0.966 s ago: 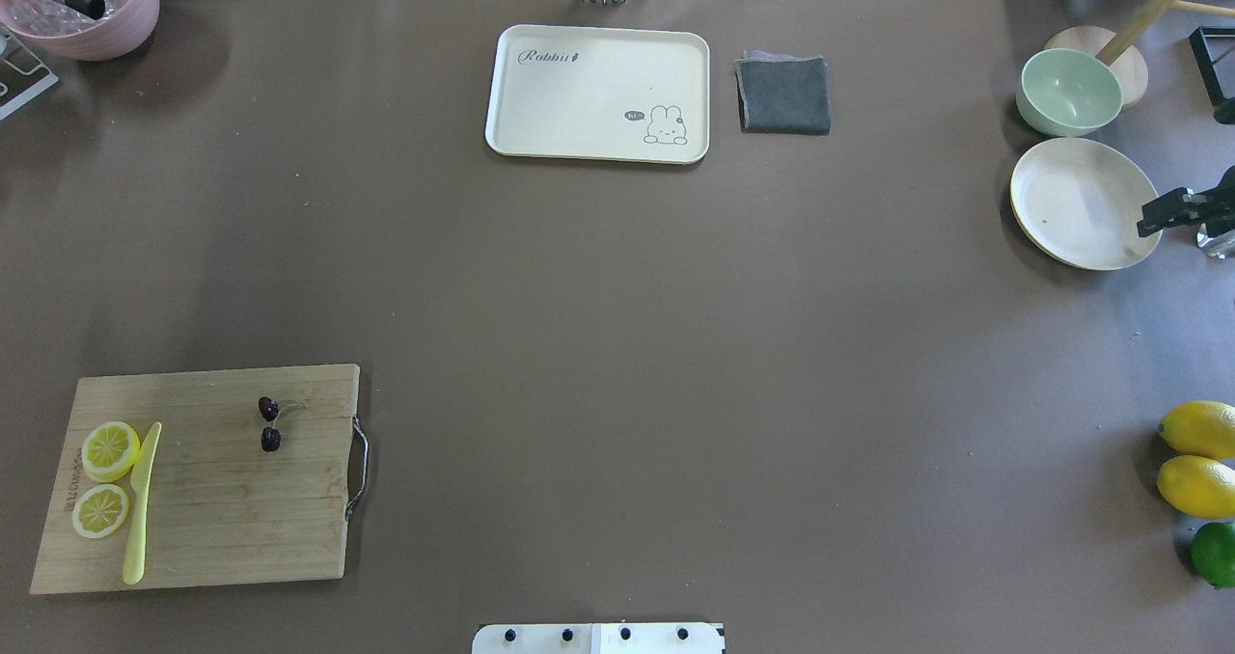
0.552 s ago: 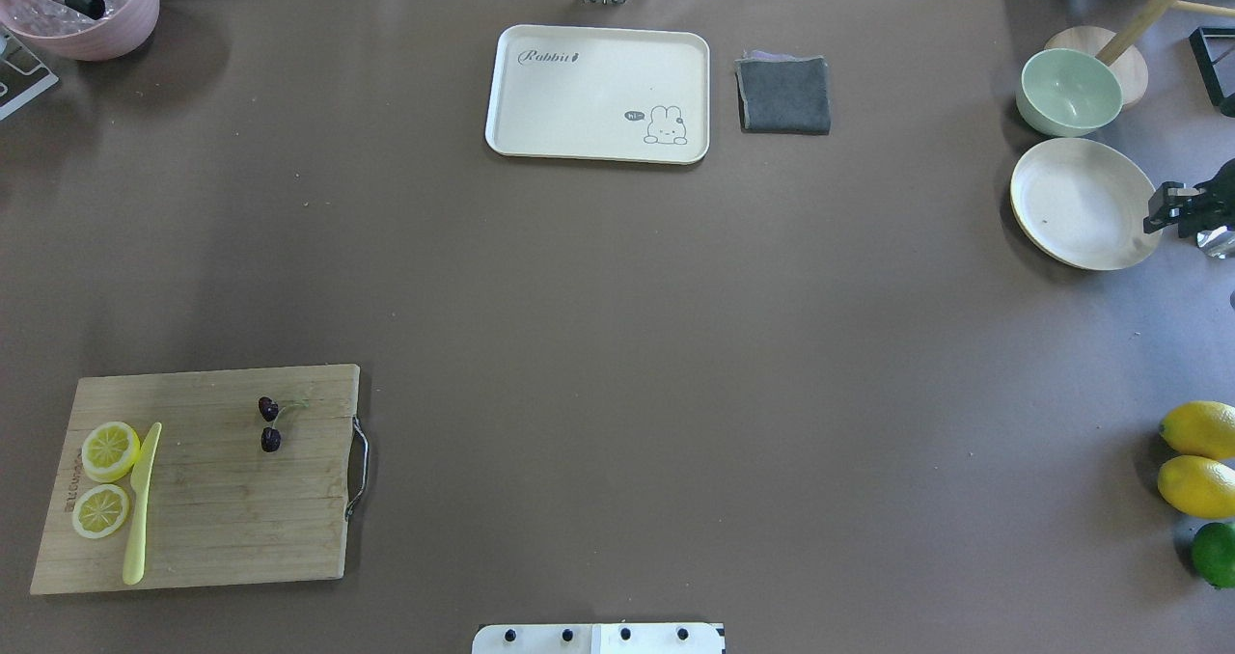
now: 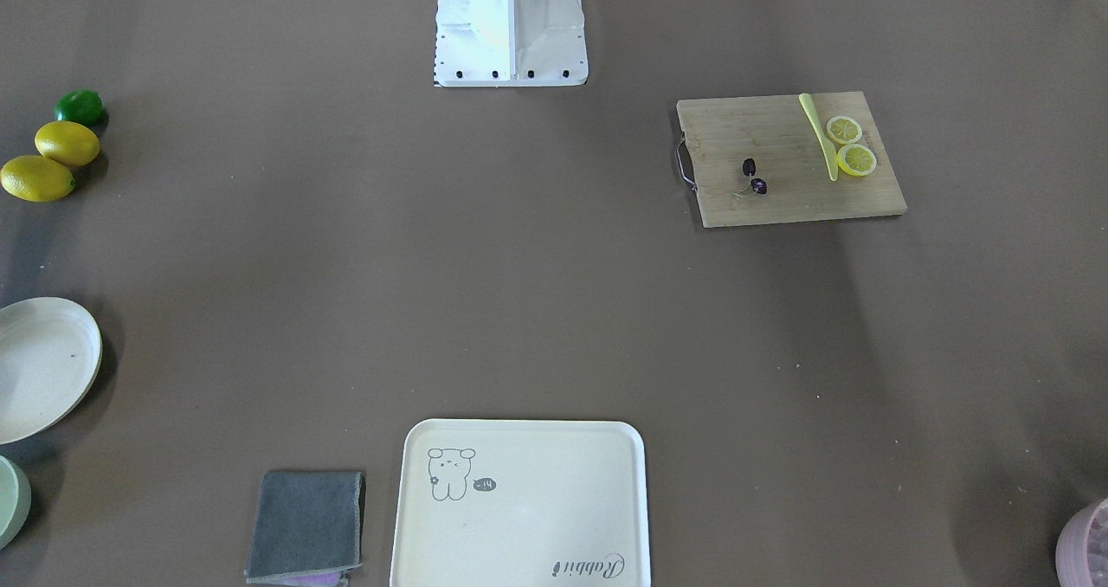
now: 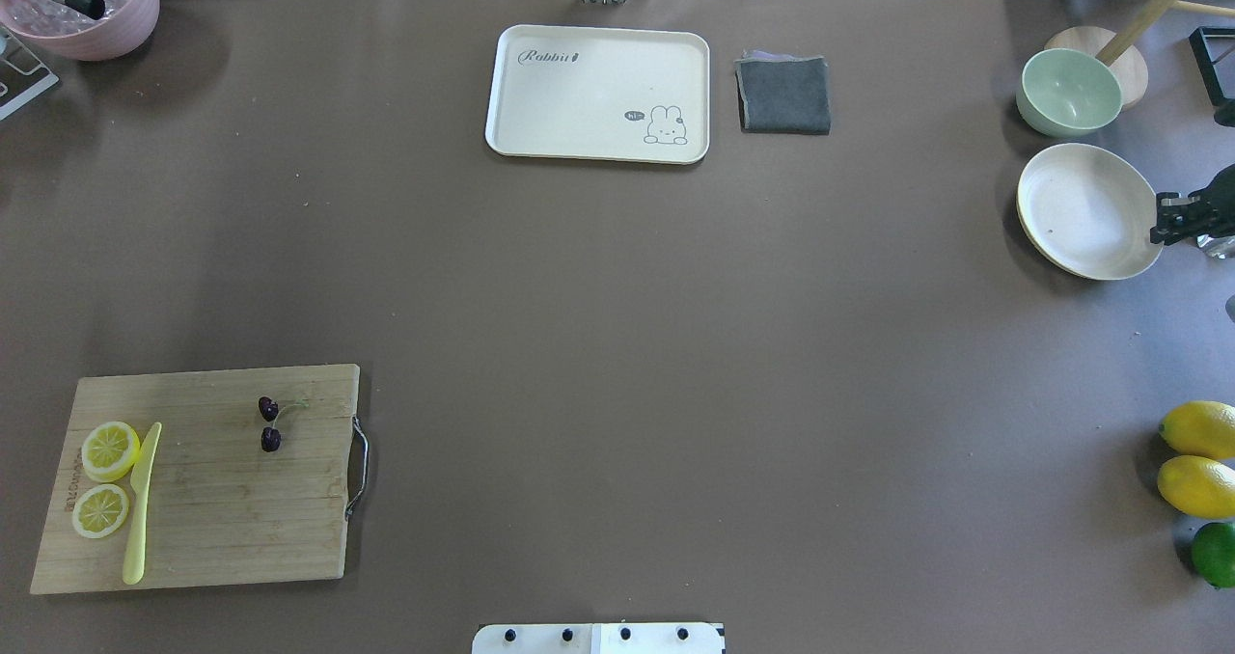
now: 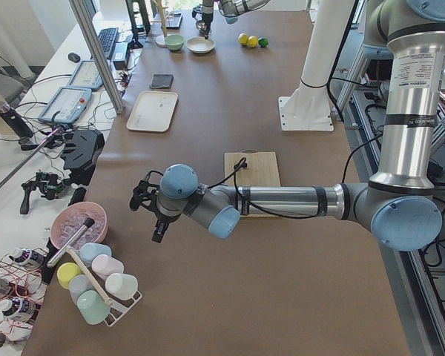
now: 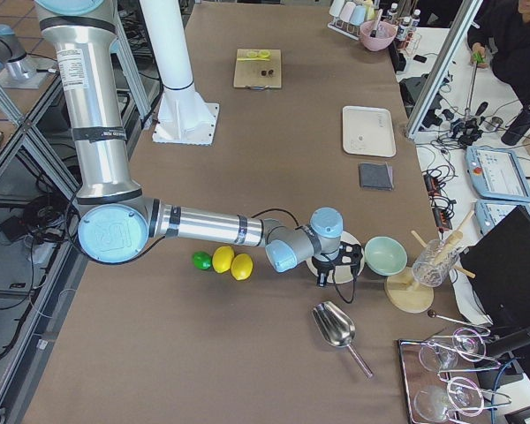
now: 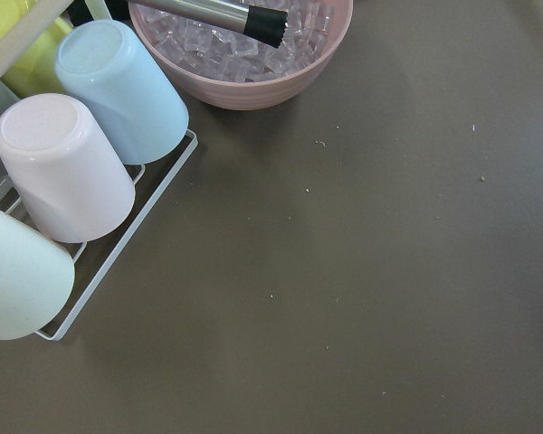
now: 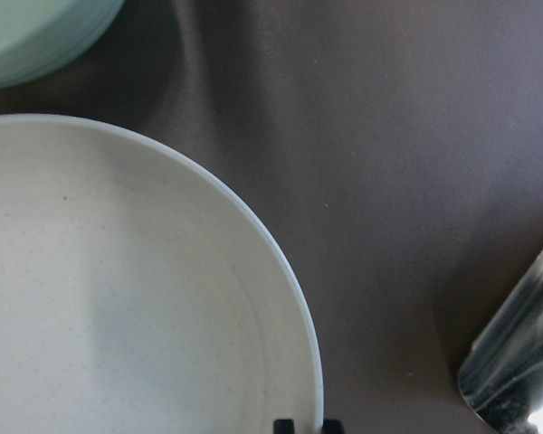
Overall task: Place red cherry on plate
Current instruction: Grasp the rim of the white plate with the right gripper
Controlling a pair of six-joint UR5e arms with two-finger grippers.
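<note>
The red cherry (image 4: 269, 424) is a pair of small dark fruits on thin stems. It lies on the wooden cutting board (image 4: 212, 509) at the near left, also seen as the cherry (image 3: 753, 177) from the front. The round cream plate (image 4: 1076, 205) sits at the far right and looks slightly tilted. My right gripper (image 4: 1161, 220) is at the plate's right rim. In the right wrist view its fingertips (image 8: 284, 424) straddle that rim (image 8: 290, 271), shut on it. My left gripper (image 5: 144, 208) hovers near the pink bowl, far from the cherry. It is open.
Two lemon slices (image 4: 108, 449) and a yellow knife (image 4: 141, 504) share the board. A rabbit tray (image 4: 598, 93) and grey cloth (image 4: 783, 95) lie at the far middle. A green bowl (image 4: 1069, 90) sits behind the plate, lemons (image 4: 1199, 456) and a lime to its near side. A metal scoop (image 8: 516, 371) lies beside it.
My right gripper closed at the plate's right rim. The plate has since shifted slightly to the right and nearer, and looks tilted. The cherry has not moved.
</note>
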